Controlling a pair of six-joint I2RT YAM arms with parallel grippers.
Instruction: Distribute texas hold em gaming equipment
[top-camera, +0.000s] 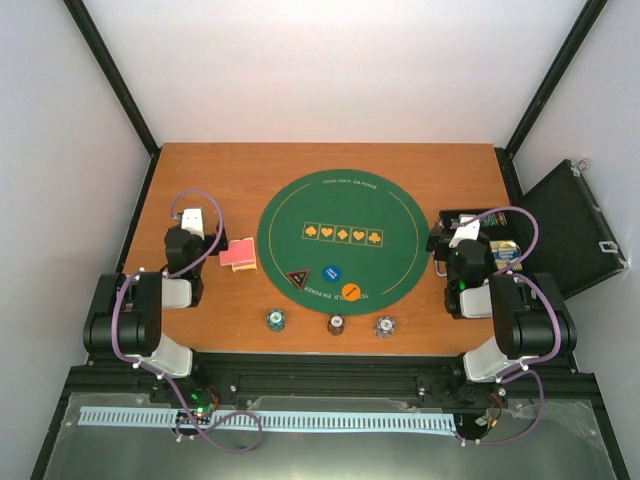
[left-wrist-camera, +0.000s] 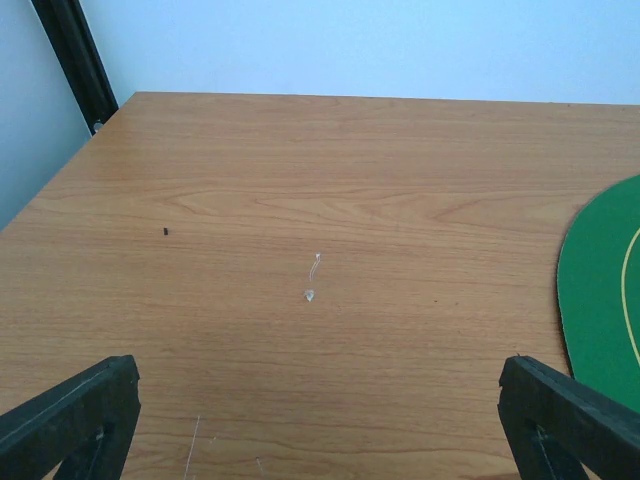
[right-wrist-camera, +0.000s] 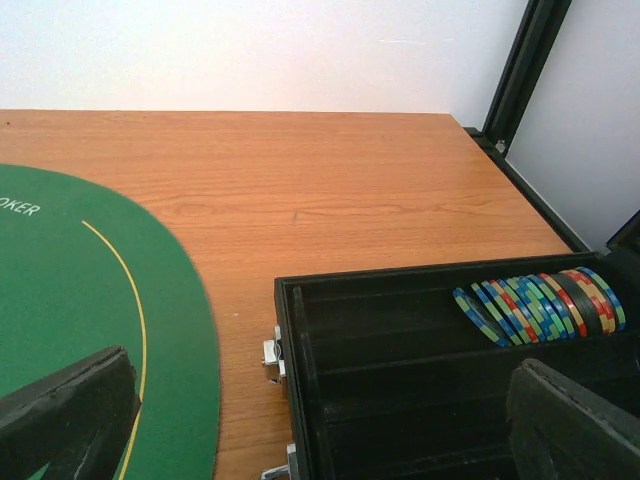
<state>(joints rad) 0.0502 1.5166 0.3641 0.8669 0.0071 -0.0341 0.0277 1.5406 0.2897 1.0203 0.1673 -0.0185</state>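
Observation:
A small pile of red-backed cards (top-camera: 239, 255) lies just left of the green mat (top-camera: 335, 215). On the mat's near part sit the black-red triangular marker (top-camera: 296, 279), a blue disc (top-camera: 331, 272) and an orange disc (top-camera: 350, 292). Three small chip stacks (top-camera: 276, 319) (top-camera: 336, 324) (top-camera: 385, 326) stand on the wood in front of the mat. My left gripper (top-camera: 192, 218) (left-wrist-camera: 320, 400) is open and empty over bare table left of the cards. My right gripper (top-camera: 463, 232) (right-wrist-camera: 320, 390) is open and empty at the case's left edge.
The black case (right-wrist-camera: 300, 340) lies open at the right with a row of coloured chips (right-wrist-camera: 540, 305) in its tray and its lid (top-camera: 565, 240) tipped over the table's right edge. The mat's edge shows in both wrist views (left-wrist-camera: 600, 290) (right-wrist-camera: 90, 300). Walls and black posts enclose the table.

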